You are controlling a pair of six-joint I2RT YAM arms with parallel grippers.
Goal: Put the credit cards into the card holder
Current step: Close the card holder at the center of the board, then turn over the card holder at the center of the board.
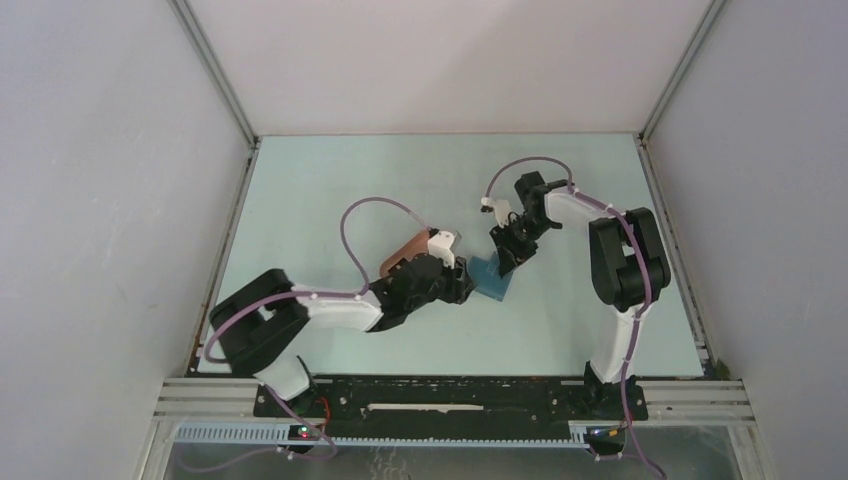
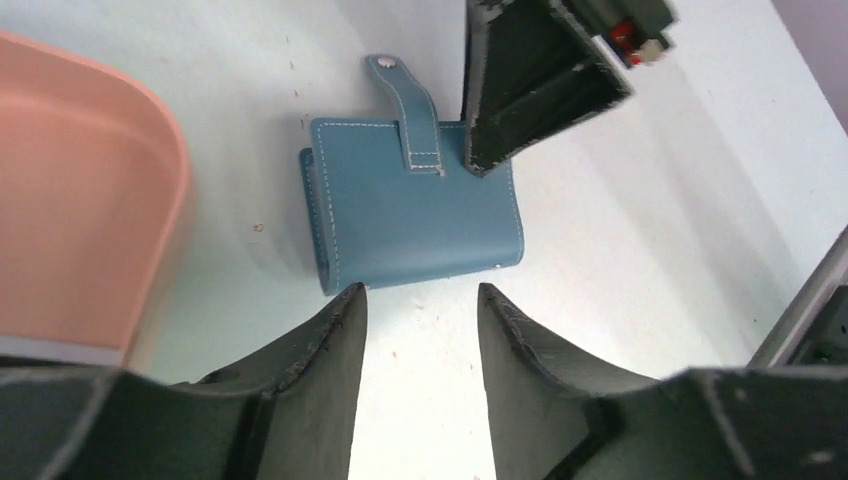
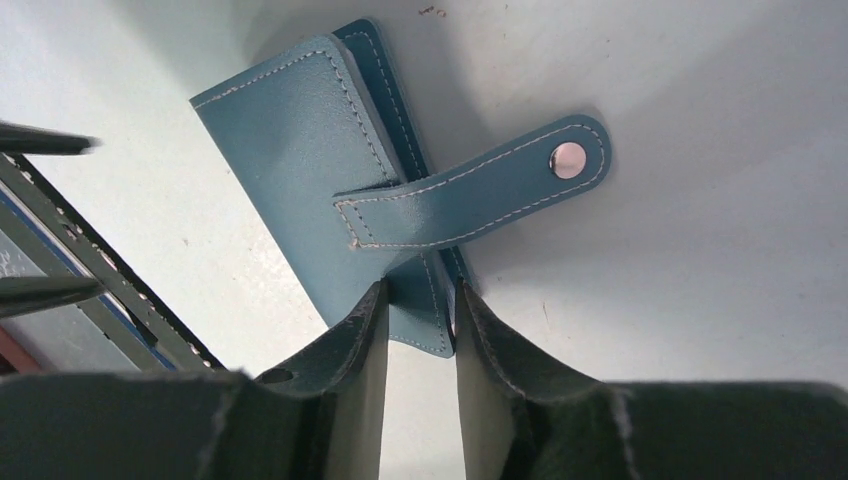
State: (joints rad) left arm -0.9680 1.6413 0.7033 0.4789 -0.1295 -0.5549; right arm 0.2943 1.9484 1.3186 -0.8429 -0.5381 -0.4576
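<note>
Table (image 1: 330,180): pale surface walled on three sides, with both arms reaching in from the near edge to meet a little right of its middle.
Wallet (image 2: 420,210): blue, folded shut and lying flat on the table. It is slightly right of centre, nearer the near edge than the far edge, and well clear of every corner.
Tab (image 3: 470,190): unfastened. It juts past the wallet's edge on the side away from the left claw, and its free end rests over bare table.
Snap (image 3: 568,158): a silver stud at the rounded end of the tab, facing up.
Covers: in the right wrist view the two leaves show as separate stitched edges at one end, slightly fanned.
Left claw (image 2: 421,310): spread, with nothing between its fingers. The tips stop just short of the wallet's near edge, and bare table shows in the gap.
Right claw (image 3: 420,310): comes down at the wallet's edge just beside the tab's root. Its jaws are narrowed with a corner of the wallet between them. One finger lies against the stitched edge, and the other overlaps the cover. Whether they truly pinch the wallet or only straddle it, the views do not tell.
Tray (image 2: 80,200): pink with rounded sides, on the table just left of the wallet and close beside the left claw, touching neither.
</note>
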